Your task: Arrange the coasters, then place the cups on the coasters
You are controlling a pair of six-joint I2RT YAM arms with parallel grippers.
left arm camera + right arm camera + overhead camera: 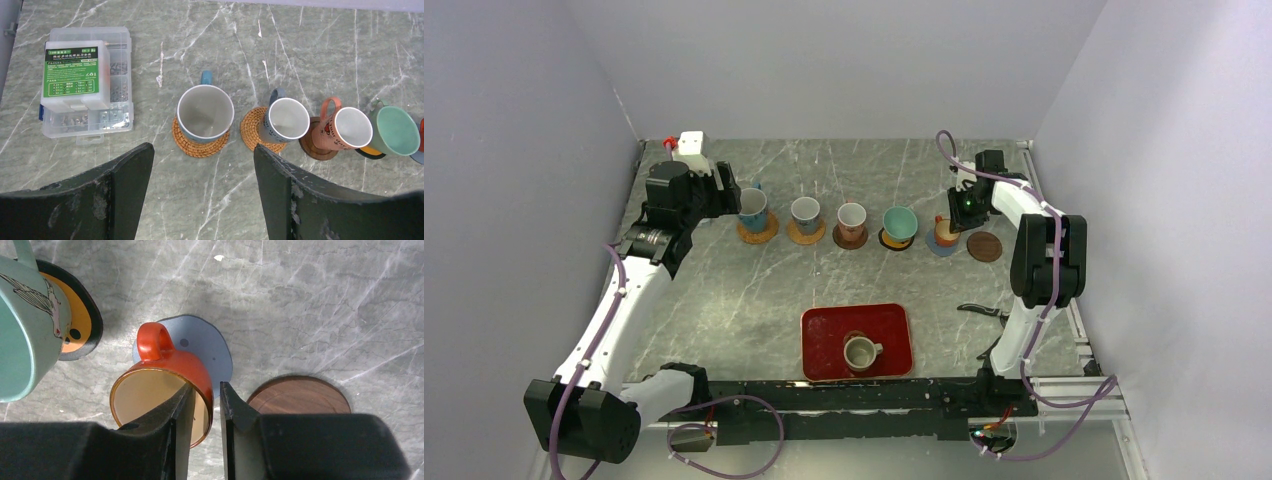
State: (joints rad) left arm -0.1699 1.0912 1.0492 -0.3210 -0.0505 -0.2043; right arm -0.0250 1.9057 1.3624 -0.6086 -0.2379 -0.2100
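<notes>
Five cups stand in a row on coasters. The large white cup (753, 210) and a white cup (805, 213) are on woven tan coasters (197, 147). A third cup (852, 218) is on a dark brown one. The teal cup (22, 330) is on the black-and-orange coaster (80, 320). The orange cup (165, 375) stands on the blue-grey coaster (210, 347). My right gripper (206, 392) straddles its wall, one finger inside and one outside, slightly parted with gaps showing. A dark brown coaster (300, 395) lies bare beside it. The grey-olive cup (860, 352) sits on the red tray (824, 345). My left gripper (204, 155) hangs open near the large white cup.
A clear plastic parts box (85, 82) with a green label lies at the far left corner behind the left arm. The red tray is at the near middle between the arm bases. Walls close in the left, right and far sides.
</notes>
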